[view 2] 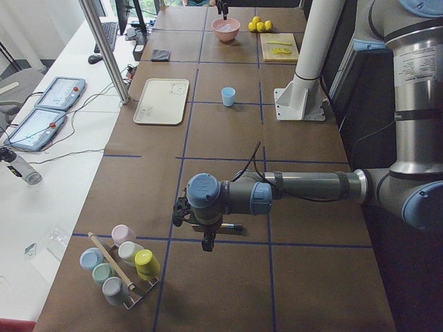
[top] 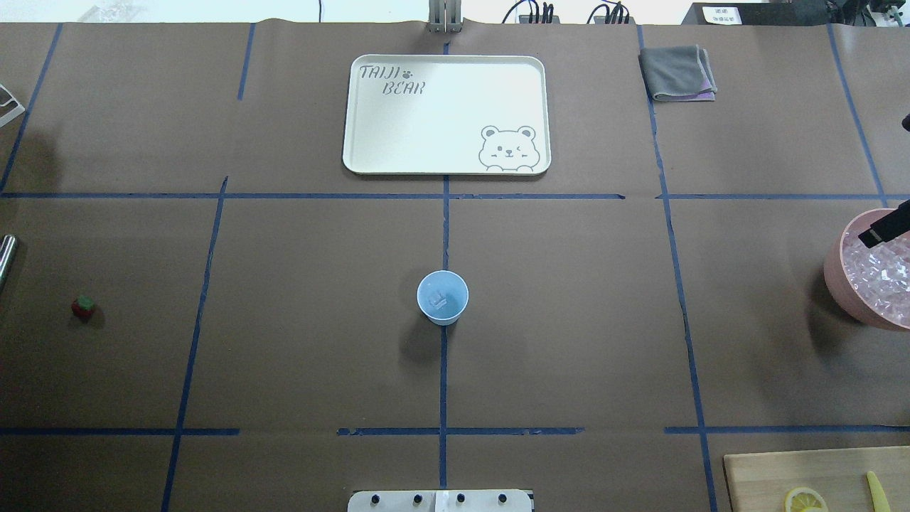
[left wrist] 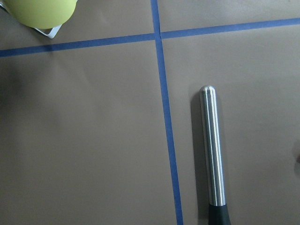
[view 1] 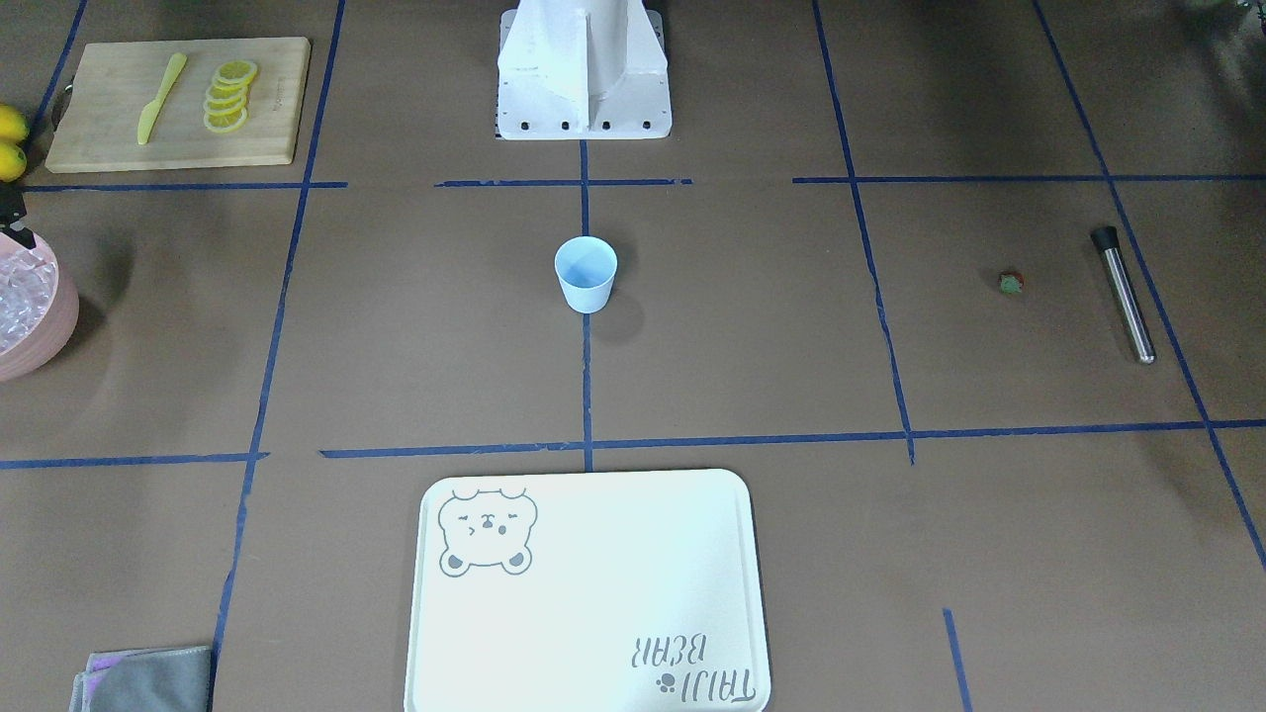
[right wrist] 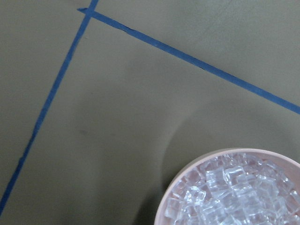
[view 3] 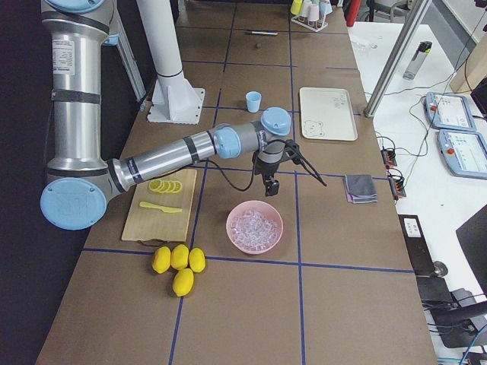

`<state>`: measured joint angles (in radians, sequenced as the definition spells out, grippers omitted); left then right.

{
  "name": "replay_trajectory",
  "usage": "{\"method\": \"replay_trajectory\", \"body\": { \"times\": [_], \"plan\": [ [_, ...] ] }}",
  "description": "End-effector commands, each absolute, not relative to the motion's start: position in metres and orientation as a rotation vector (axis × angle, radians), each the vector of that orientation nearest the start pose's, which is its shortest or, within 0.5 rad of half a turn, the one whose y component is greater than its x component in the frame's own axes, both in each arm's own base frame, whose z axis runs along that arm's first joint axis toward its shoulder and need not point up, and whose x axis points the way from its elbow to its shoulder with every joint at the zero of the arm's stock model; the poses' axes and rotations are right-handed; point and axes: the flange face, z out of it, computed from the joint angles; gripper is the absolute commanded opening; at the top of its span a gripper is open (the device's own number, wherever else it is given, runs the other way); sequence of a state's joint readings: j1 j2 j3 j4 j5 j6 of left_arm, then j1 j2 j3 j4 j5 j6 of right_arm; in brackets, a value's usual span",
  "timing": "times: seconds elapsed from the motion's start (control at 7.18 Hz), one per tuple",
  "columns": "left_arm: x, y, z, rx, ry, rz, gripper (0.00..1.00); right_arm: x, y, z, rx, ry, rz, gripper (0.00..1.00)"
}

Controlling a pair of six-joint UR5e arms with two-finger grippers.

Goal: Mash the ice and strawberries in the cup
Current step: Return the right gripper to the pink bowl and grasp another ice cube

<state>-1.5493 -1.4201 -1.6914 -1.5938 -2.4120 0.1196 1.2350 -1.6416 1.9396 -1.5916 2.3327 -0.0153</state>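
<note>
Left gripper (view 2: pixel 206 242) hangs over the steel muddler (left wrist: pixel 212 154) at far left; can't tell if it's open or closed. Strawberry (top: pixel 83 306) lies on the table near it, not loaded. Cup (top: pixel 442 297) is at centre, maybe one cube inside, hard to say. Ice (top: pixel 889 277) is heaped in the pink bowl (top: pixel 835 274) far right. Right gripper (view 3: pixel 268 185) is above its rim, state unreadable. Loading barely started, mashing not begun.

Left arm (view 2: pixel 311 185), right arm (view 3: pixel 171 157) are wearing silver tubes, pale-blue caps, black cables. White pedestal (view 1: pixel 584 79) is showing dark bolts at 6 o'clock.
</note>
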Motion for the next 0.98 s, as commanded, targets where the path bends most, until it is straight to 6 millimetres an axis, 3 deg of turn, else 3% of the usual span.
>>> {"method": "replay_trajectory", "body": {
  "times": [0.0,0.28,0.42,0.84],
  "plan": [
    [-0.050,-0.428,0.662,0.034,0.841,0.129,1.00,-0.083,-0.441,0.576,0.186,-0.798,-0.453,0.99],
    [-0.050,-0.429,0.661,0.036,0.841,0.130,1.00,-0.080,-0.435,0.617,0.203,-0.778,-0.461,0.98],
    [-0.050,-0.428,0.661,0.036,0.841,0.130,1.00,-0.080,-0.438,0.627,0.203,-0.763,-0.454,0.97],
    [-0.050,-0.429,0.660,0.037,0.840,0.131,1.00,-0.089,-0.440,0.631,0.191,-0.754,-0.465,0.90]
  ]
}}
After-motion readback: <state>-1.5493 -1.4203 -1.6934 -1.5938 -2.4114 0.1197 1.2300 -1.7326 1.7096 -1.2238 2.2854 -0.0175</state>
